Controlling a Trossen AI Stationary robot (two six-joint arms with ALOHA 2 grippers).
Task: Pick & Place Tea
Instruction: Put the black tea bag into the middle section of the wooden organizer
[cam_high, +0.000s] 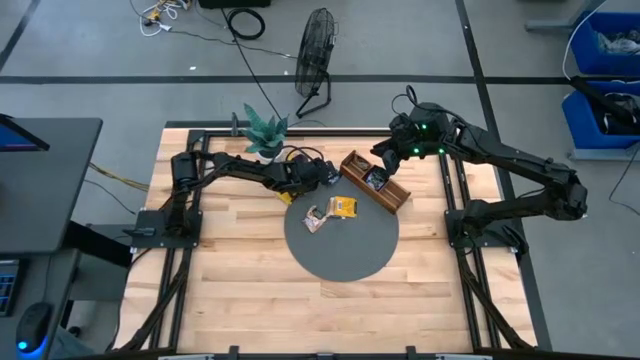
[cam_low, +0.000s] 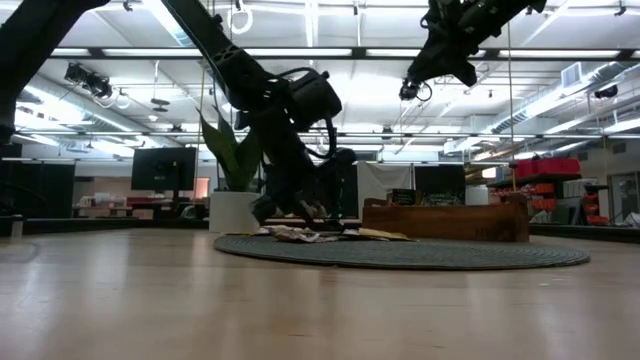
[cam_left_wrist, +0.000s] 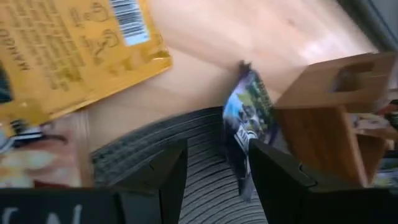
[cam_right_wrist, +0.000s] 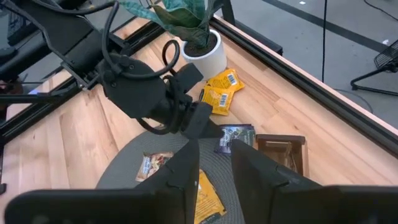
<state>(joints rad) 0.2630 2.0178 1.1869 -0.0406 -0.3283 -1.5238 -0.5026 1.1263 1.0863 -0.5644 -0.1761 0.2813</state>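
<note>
1. Left gripper (cam_high: 325, 175) low at the round grey mat's (cam_high: 340, 262) 11 o'clock edge, just beside the wooden tray's (cam_high: 395, 195) near end. Fingers (cam_left_wrist: 168, 180) parted with an empty gap, nothing held.
2. Blue-purple tea packet (cam_right_wrist: 235, 137) lies right ahead of the left fingertips, on the mat rim and against the tray's end; in the left wrist view (cam_left_wrist: 247, 121) it looks tilted up on edge against the wood.
3. Two yellow tea packets (cam_right_wrist: 221, 92) sit on bare table at the mat's 11 o'clock, between the potted plant (cam_high: 265, 135) and the left gripper, overlapping each other.
4. On the mat near centre: one yellow packet (cam_high: 345, 207) and, at its 9 o'clock, a whitish packet (cam_high: 317, 220), close together, near the tray's long side.
5. Tray runs diagonally across the mat's 1 o'clock edge; a dark packet (cam_high: 375, 178) sits in one compartment, which one can't be told.
6. Right gripper (cam_high: 392, 160) hangs high over the tray's 12 o'clock side, well clear of the table in the low view (cam_low: 440, 65). Fingers (cam_right_wrist: 258, 174) a little apart, nothing between them.
7. Obstructions: plant pot close behind the left arm (cam_high: 235, 168); the tray end crowds the blue-purple packet.
8. Off the table at 12 o'clock: floor fan (cam_high: 315, 55) and cables (cam_high: 245, 20); blue bins (cam_high: 605, 70) at 2 o'clock.
</note>
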